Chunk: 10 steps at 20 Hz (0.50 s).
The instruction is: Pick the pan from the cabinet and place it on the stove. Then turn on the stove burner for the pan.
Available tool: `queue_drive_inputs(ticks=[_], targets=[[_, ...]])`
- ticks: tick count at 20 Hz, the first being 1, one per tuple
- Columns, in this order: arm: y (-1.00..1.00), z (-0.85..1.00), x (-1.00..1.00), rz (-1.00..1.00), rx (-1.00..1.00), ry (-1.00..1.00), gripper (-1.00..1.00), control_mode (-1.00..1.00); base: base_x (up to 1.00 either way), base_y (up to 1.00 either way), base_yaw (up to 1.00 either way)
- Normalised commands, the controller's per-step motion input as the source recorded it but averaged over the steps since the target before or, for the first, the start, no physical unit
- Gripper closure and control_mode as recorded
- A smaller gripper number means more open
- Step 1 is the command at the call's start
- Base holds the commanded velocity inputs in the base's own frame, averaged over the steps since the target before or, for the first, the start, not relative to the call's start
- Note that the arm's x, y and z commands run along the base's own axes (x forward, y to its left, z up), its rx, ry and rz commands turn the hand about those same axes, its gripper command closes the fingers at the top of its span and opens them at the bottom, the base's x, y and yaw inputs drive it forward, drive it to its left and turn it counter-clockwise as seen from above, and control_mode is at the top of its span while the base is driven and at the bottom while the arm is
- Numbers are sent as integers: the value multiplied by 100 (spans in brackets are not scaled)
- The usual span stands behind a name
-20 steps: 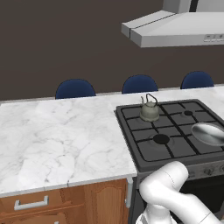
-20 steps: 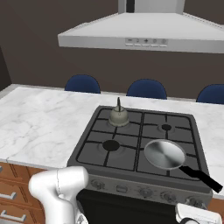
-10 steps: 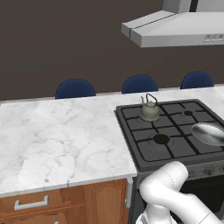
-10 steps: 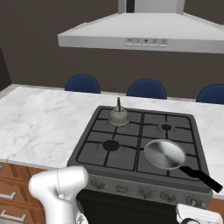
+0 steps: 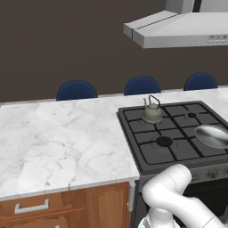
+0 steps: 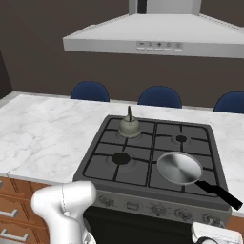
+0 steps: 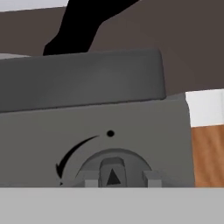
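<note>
The shiny steel pan [image 6: 179,167] sits on the front right burner of the black stove [image 6: 97,167], its black handle [image 6: 220,194] sticking out over the front right corner. In the left base view the pan [image 5: 214,135] lies at the right edge. In the hand view my gripper [image 7: 120,180] is open around a front stove knob [image 7: 113,168], one fingertip on each side of its ridge. The pan handle [image 7: 83,22] shows dark above the stove's front rim. A wooden cabinet is in view.
A small grey-green kettle [image 6: 129,127] stands on the back left burner. White marble counter [image 5: 62,142] stretches left of the stove, with wooden drawers [image 5: 31,207] below. A steel hood [image 6: 157,38] hangs overhead. Blue chairs [image 5: 76,90] stand behind the counter.
</note>
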Motion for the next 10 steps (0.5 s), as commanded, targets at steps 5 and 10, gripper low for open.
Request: queue_drive_inputs(ticks=[5, 10], targets=[[0, 0, 0, 0, -13, -18, 100, -100, 0, 0, 0], [0, 0, -5, 0, -20, -19, 100, -100, 0, 0, 0]])
